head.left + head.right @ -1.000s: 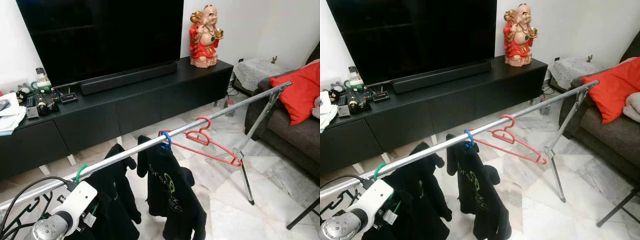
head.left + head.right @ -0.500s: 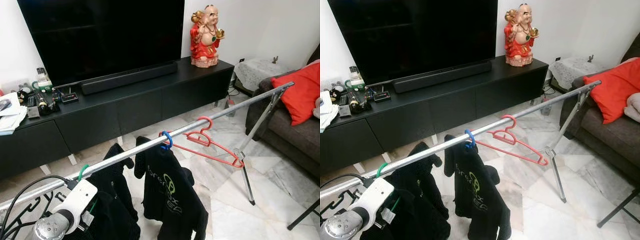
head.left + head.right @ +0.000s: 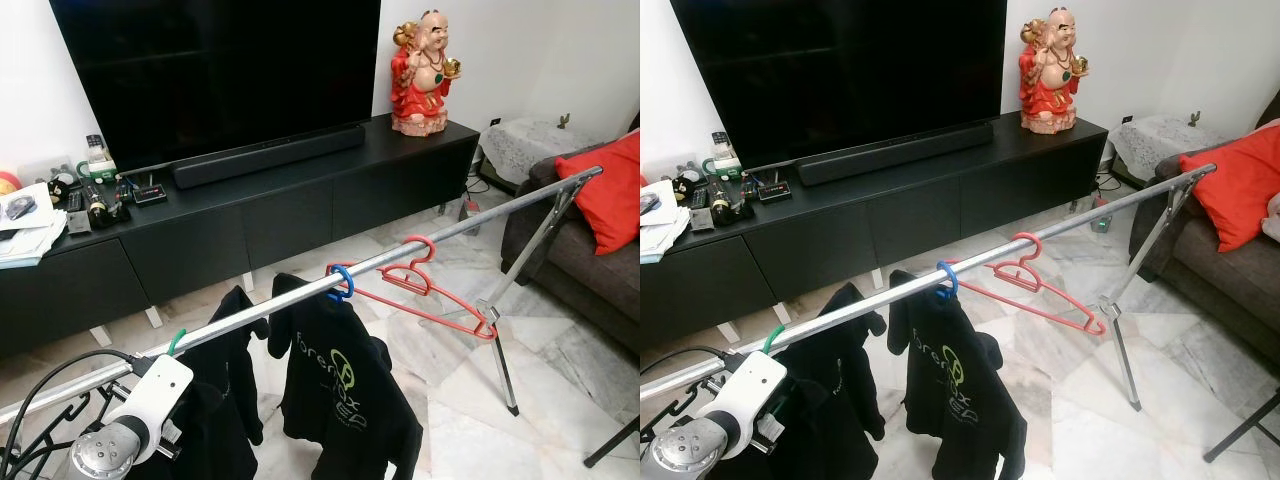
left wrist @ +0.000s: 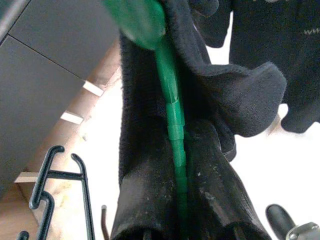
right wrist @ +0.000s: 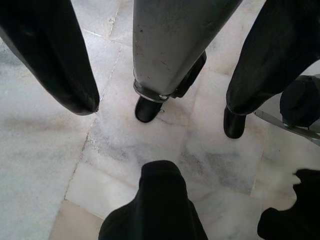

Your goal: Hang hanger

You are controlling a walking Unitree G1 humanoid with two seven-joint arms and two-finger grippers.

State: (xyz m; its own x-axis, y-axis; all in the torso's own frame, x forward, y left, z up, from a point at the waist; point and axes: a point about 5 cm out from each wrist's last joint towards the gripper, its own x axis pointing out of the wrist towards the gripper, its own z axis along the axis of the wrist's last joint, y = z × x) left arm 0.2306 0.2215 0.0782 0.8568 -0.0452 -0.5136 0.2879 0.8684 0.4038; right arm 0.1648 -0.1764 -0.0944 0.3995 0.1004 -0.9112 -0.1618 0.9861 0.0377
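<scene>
Three hangers on a rail (image 3: pixel 300 288) over marble floor (image 3: pixel 450 390); left gripper (image 4: pixel 177 200) pinching green hanger (image 4: pixel 170 115); right gripper (image 5: pixel 160 107) spread.

White walls (image 3: pixel 580 50), pale marble floor (image 3: pixel 560 380), long black TV cabinet (image 3: pixel 250 215), large dark television (image 3: pixel 215 70) above it, grey sofa (image 3: pixel 590 275) with red cushion (image 3: pixel 612 190) right of the cabinet
</scene>
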